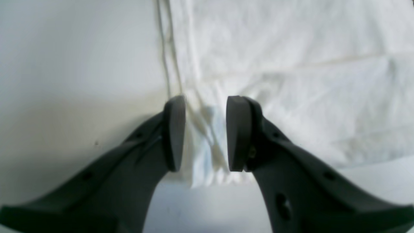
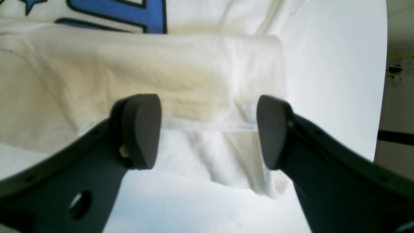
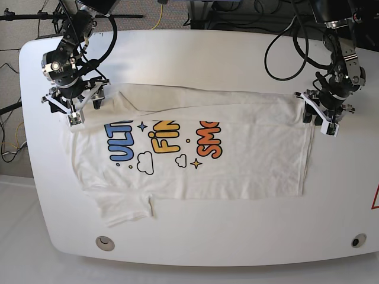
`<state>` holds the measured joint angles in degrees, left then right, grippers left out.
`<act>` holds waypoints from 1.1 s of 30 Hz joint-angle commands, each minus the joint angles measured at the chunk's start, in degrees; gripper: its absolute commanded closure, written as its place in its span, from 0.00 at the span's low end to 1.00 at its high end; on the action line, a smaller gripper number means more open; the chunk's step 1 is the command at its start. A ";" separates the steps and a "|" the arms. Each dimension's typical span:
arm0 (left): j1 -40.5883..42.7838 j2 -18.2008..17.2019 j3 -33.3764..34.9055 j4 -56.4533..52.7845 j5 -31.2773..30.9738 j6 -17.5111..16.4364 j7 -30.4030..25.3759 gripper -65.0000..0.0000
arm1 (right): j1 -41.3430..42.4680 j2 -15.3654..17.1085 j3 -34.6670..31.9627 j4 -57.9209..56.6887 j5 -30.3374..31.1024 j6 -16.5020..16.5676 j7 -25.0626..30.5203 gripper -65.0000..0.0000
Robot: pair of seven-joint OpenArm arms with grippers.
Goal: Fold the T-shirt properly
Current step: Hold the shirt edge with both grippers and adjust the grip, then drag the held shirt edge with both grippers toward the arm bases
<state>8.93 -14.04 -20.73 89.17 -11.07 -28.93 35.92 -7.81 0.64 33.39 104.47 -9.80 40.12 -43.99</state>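
Note:
The white T-shirt [image 3: 249, 165] lies flat and sideways on the white table [image 3: 207, 53], print facing up, with its far long edge folded over toward the middle. My left gripper [image 3: 321, 118] hovers at the far hem corner on the right of the base view. In the left wrist view the left gripper [image 1: 206, 110] is open, and a corner of the T-shirt [image 1: 291, 64] lies loose beneath the gap. My right gripper [image 3: 74, 109] is at the shoulder end. It stands wide open [image 2: 207, 129] over the folded edge of the T-shirt [image 2: 161, 71], holding nothing.
The table's rounded edge [image 2: 386, 81] runs close on the right of the right wrist view. Cables [image 3: 284, 41] trail over the back of the table behind both arms. Two small round fittings [image 3: 105, 242] sit near the front edge.

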 commanded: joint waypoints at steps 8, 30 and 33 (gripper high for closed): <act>-0.55 -1.41 -0.55 1.05 -0.79 0.06 -2.20 0.66 | 0.30 0.92 0.73 1.18 2.35 -0.12 1.02 0.34; -0.80 -0.92 -0.80 0.80 -1.40 -0.06 -1.20 0.69 | -0.06 0.94 1.32 0.72 3.46 -0.12 0.88 0.33; -0.89 -0.86 -0.37 0.66 -0.97 0.03 -1.19 0.69 | -0.18 0.98 1.30 0.31 4.23 -0.12 0.90 0.33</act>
<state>8.71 -14.04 -20.99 89.19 -11.94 -29.12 36.10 -8.38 0.82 34.41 104.22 -6.37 40.32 -44.10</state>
